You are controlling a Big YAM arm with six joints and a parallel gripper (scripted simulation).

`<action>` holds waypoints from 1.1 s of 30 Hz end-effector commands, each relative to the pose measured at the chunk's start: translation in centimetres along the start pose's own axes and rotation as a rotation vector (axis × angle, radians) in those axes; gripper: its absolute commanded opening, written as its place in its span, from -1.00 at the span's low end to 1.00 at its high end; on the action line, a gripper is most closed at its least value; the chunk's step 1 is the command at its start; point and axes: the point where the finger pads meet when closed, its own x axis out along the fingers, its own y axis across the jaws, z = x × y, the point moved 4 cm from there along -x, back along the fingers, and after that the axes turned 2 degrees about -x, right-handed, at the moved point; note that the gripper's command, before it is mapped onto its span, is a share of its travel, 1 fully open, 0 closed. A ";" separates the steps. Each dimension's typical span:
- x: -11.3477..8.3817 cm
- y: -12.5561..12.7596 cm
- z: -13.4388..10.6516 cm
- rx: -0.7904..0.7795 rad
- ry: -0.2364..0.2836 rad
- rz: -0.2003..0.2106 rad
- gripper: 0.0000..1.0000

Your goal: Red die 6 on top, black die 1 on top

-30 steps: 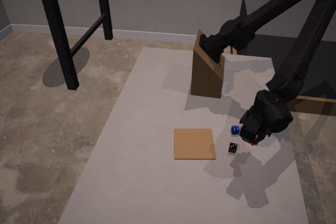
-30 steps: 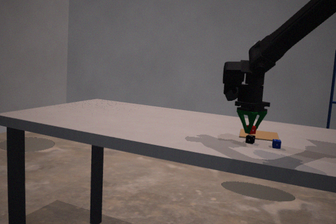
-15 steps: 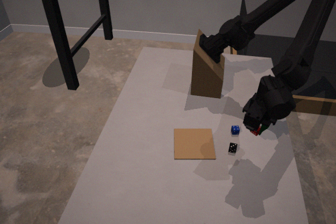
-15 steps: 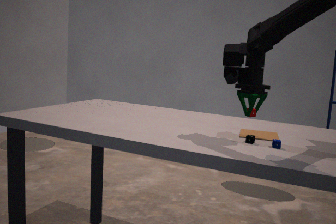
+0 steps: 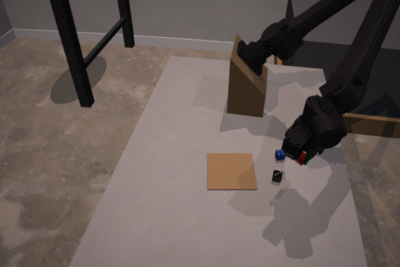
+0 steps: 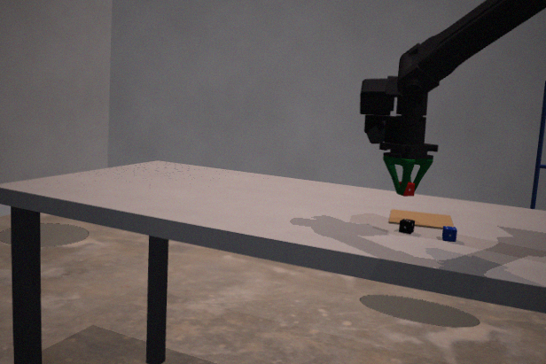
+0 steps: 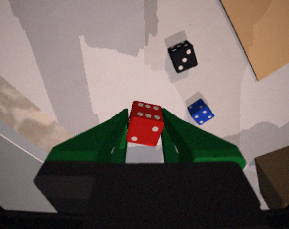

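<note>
Above the desk (image 6: 186, 194), off the mat (image 5: 231, 171), the end effector (image 6: 408, 189) hangs in the air with its green fingers closed partway onto the red die (image 7: 145, 124). The die is pinched at the fingertips, clear of the desk surface. In the wrist view the face toward the camera shows two pips on a diagonal; the face above it shows a row of pips, count not readable for sure.

Relative to the mat:
- mat lies flat on the desk, nothing on it.
- black die (image 5: 276, 176) sits on the desk just beside the mat's edge on the arm side, not touching it. Flat on a face. Wrist view shows three pips on one side and five or six on the adjacent one, too small to settle.
- blue die (image 5: 280, 154) sits on the desk a bit farther from the mat than the black die, same side, apart from it. Flat on a face. Pips blurred.
- red die in the end effector is beyond the blue die as seen from the mat, near it in the top view but raised well above desk level in the exterior view.
- tan wedge-shaped block (image 5: 245, 91) stands on the desk well apart from the mat, toward the wall.

No die touches another. The black arm (image 6: 465, 39) comes in from the far side of the mat and its shadow falls across the desk around the dice.
</note>
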 end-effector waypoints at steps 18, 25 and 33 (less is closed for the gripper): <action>0.3 1.5 -2.7 0.041 -0.721 0.000 -0.59; 1.8 1.0 -3.0 0.052 -0.985 -0.037 -0.59; 0.4 1.7 -2.8 0.073 -1.121 -0.001 -0.59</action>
